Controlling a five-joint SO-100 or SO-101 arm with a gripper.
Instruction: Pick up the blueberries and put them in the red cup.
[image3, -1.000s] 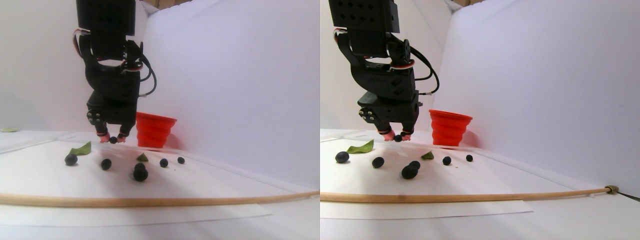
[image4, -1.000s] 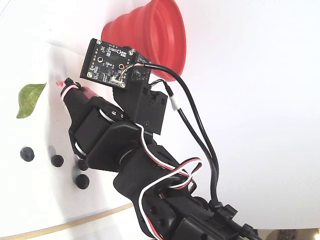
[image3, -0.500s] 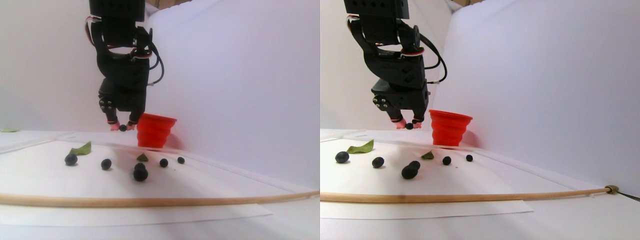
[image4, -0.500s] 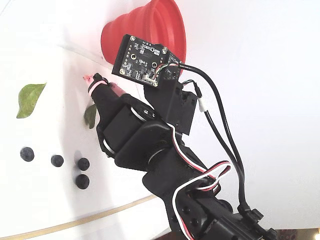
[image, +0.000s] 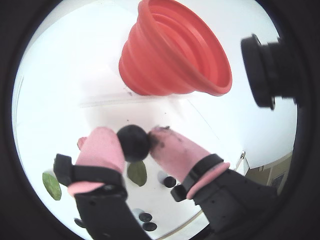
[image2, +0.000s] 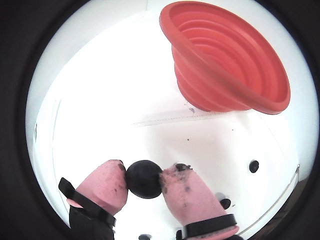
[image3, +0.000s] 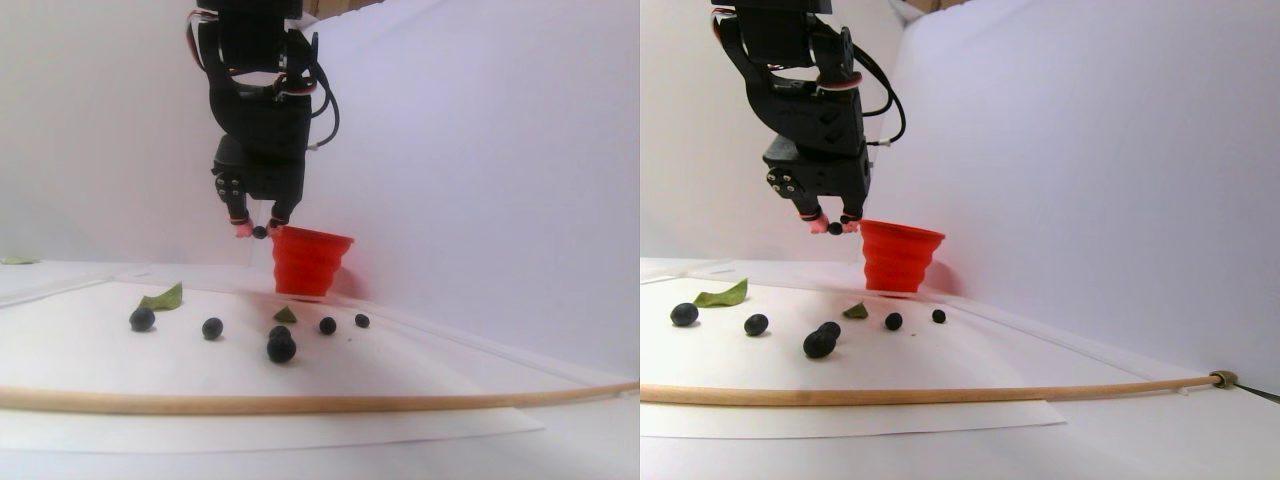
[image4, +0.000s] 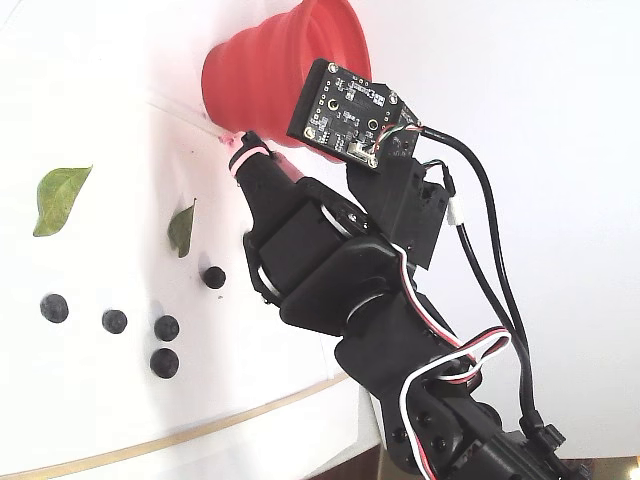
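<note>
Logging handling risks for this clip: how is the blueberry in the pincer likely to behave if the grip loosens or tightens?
The blueberry is round and smooth, so it would probably roll if it slipped free. Dark smears on the pink fingertips suggest soft berries that squash under a tighter squeeze. The pincer touches only its two sides, so the hold looks slight.

Gripper (image3: 259, 232) raised, pinching a berry (image3: 260, 232) just left of cup (image3: 306, 262) rim; six berries (image3: 212, 328) and two leaves (image3: 163, 298) on table (image3: 420, 350) below
</note>
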